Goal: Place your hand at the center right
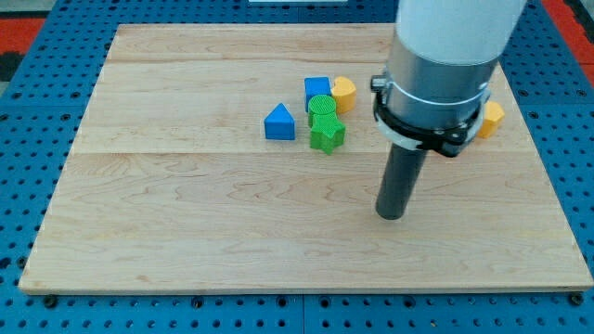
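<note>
My tip (391, 215) rests on the wooden board (186, 213), right of the middle and a little below the board's centre line. A cluster of blocks lies up and to its left: a blue triangular block (278, 122), a blue cube (316, 89), a green cylinder (321, 105), a green star-shaped block (326, 134) and a yellow block (344, 92). The tip touches none of them. Another yellow block (492, 118) shows at the view's right, partly hidden behind the arm (445, 56).
The board sits on a blue pegboard surface (37, 111). A red strip (568, 23) shows at the view's top right corner. The arm's wide grey body hides part of the board's upper right.
</note>
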